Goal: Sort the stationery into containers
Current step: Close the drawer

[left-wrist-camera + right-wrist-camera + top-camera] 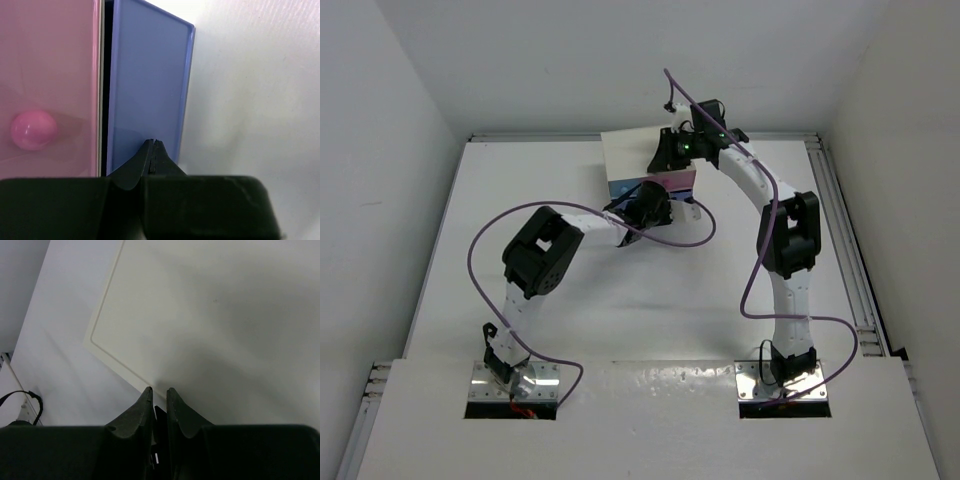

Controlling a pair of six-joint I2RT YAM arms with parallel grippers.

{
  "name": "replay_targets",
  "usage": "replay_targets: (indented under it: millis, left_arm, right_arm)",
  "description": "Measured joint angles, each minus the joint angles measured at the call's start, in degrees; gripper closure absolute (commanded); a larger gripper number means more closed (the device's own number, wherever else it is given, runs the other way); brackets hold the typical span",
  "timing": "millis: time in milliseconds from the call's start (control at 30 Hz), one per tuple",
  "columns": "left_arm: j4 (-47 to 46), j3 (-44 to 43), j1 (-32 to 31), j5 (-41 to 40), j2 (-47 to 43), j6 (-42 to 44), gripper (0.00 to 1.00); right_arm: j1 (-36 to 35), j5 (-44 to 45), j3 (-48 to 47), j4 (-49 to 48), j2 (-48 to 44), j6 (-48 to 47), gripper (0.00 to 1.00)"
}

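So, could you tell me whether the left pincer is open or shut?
Shut: the left pincer has its fingertips pressed together with nothing between them, close to the blue drawer.

A white cabinet (625, 155) stands upright at the far middle, drawer fronts facing near. The light-blue drawer (620, 188) is on the left, and the pink drawer (50, 75), with a round pink knob (33, 129), is to its right. The periwinkle drawer (150, 85) lies below the pink one, a thin dark gap between them.
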State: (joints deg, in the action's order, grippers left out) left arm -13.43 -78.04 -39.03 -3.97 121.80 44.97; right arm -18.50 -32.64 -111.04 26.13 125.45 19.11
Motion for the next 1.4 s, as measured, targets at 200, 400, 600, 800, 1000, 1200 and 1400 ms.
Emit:
replay_targets:
  millis: [200,400,600,800,1000,1200,1400]
  left_arm:
    - [0.48,-1.84,0.00,-0.76,1.51,2.32,1.00]
    - [0.24,-1.95,-0.07,-1.75,1.99,4.17,1.00]
    - [0.26,-1.95,-0.04,-1.79,1.97,4.28,1.00]
    - [0.42,1.73,-0.61,-1.31,-1.33,3.41,1.00]
    - [5.38,6.10,-3.10,0.15,-11.91,-4.72,0.97]
    - [11.28,10.82,-6.69,5.88,-27.28,-15.63,0.84]
    - [22.23,11.08,-4.61,10.03,-37.44,-27.58,0.35]
  right_arm:
    - [0.00,-0.20,0.28,-0.39,0.00,0.39,0.84]
    - [0.07,-0.63,0.59,-0.87,0.00,0.66,0.84]
    - [0.07,-0.81,0.79,-1.29,0.00,1.05,0.82]
    - [0.04,-1.86,0.81,-1.70,-0.33,2.14,0.48]
    - [1.86,-1.40,0.79,-2.14,-1.70,5.97,0.34]
    - [7.89,0.33,1.42,-2.21,-7.34,7.96,0.27]
    - [16.41,0.72,11.28,-1.77,-24.90,5.16,0.17]
